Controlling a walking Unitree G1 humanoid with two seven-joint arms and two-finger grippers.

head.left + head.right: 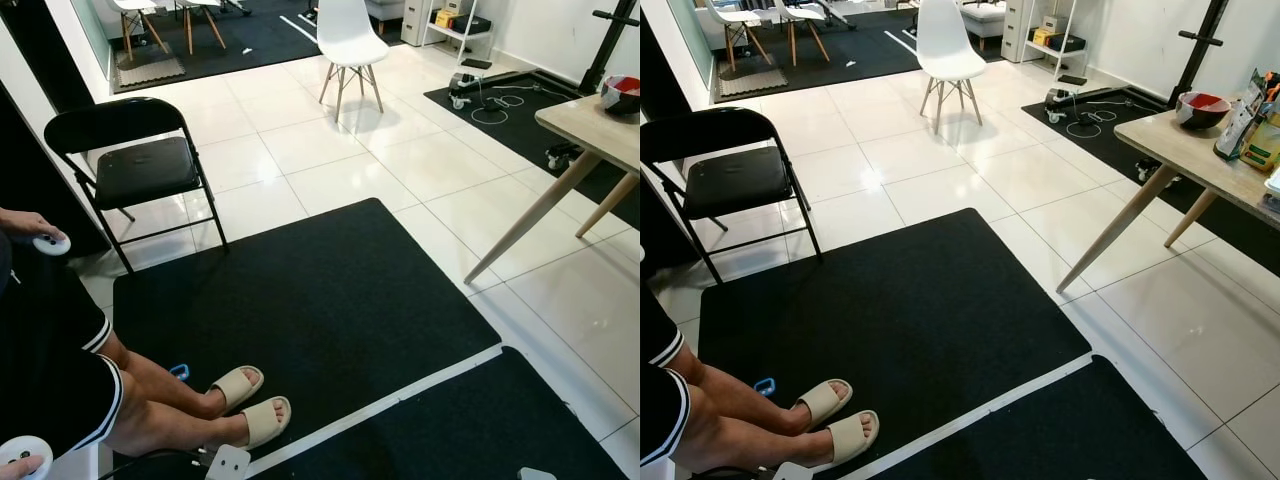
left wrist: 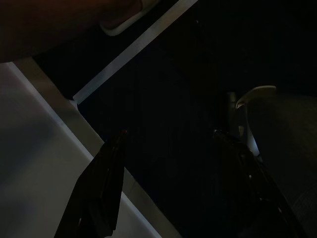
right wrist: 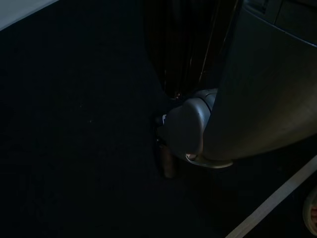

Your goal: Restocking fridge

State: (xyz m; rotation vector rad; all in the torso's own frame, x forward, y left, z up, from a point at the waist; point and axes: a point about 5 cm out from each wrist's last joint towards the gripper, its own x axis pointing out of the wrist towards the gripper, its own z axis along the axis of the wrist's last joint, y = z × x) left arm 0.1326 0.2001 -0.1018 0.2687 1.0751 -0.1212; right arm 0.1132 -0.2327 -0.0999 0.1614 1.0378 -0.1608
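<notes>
Before reaching for anything, treat this step as approach, judged to be very early in the restock, with no goods in either gripper.

Plan the path across the tiled floor (image 1: 970, 180) and off the black mat (image 1: 890, 300) underfoot, minding the white tape edge (image 1: 970, 410) as a possible trip line.

Head right toward the wooden worktop (image 1: 1180, 140) on its splayed legs at the right of the room. Approach square to its near edge and keep the feet clear of the slanted leg (image 1: 1110, 235).

Leave the black folding chair (image 1: 140, 165) at the left and the white chair (image 1: 945, 50) at the far side well alone; no need to pass near either.

Keep away from the seated person (image 1: 150, 400) at the near left, sandalled feet resting on the mat, a white controller (image 1: 50, 244) in hand.

Take the stock from the worktop: upright packets (image 1: 1252, 125) at its right end, near a red-lined bowl (image 1: 1202, 107). Expect light, crushable packaging; grip low and gently.

Find the fridge before lifting anything, to avoid carrying goods with no destination.

Note the left gripper (image 2: 169, 134) hanging over the mat near the tape, jaws released, well apart, holding nothing.

Treat the right gripper (image 3: 168, 158) as undetermined: too dark to tell released from clenched. Confirm both released before reaching.
</notes>
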